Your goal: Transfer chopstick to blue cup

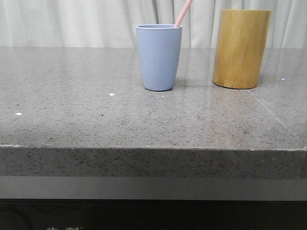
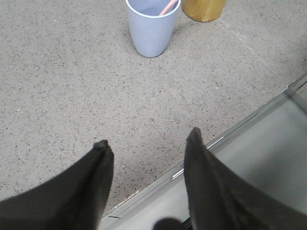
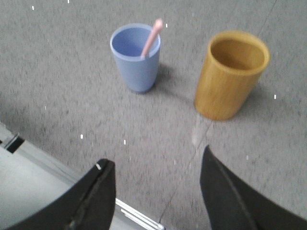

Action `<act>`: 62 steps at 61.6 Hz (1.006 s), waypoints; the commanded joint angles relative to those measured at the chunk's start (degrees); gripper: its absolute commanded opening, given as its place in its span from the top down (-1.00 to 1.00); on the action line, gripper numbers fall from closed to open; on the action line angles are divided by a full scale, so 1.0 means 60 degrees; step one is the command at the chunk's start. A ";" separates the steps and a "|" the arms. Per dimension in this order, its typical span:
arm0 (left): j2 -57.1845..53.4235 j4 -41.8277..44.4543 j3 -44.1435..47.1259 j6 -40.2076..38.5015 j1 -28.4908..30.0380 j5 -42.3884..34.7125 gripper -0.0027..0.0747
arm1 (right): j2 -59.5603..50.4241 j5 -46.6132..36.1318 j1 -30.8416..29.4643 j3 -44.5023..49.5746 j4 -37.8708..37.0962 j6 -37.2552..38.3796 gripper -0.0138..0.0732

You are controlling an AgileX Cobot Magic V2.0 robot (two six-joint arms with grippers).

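The blue cup (image 1: 159,57) stands upright on the grey stone table, left of the bamboo cylinder. The pale pink chopstick (image 1: 183,13) stands inside it, leaning right over the rim. The cup (image 2: 152,28) and a bit of the chopstick (image 2: 167,7) appear in the left wrist view, far ahead of my open, empty left gripper (image 2: 148,139), which hovers over the table's front edge. In the right wrist view the cup (image 3: 136,58) with the chopstick (image 3: 151,37) sits well ahead of my right gripper (image 3: 156,160), also open and empty, above the front edge.
A tall tan bamboo holder (image 1: 241,48) stands right of the cup, a small gap between them; I see it too (image 3: 230,74), and it looks empty inside. The table's front edge (image 1: 153,148) drops off close to both grippers. White curtains hang behind.
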 commanded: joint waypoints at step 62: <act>-0.0041 -0.0065 -0.0233 0.0012 -0.0021 -0.0706 0.98 | -0.2659 -0.2675 0.0002 0.2698 -0.0126 0.0032 0.84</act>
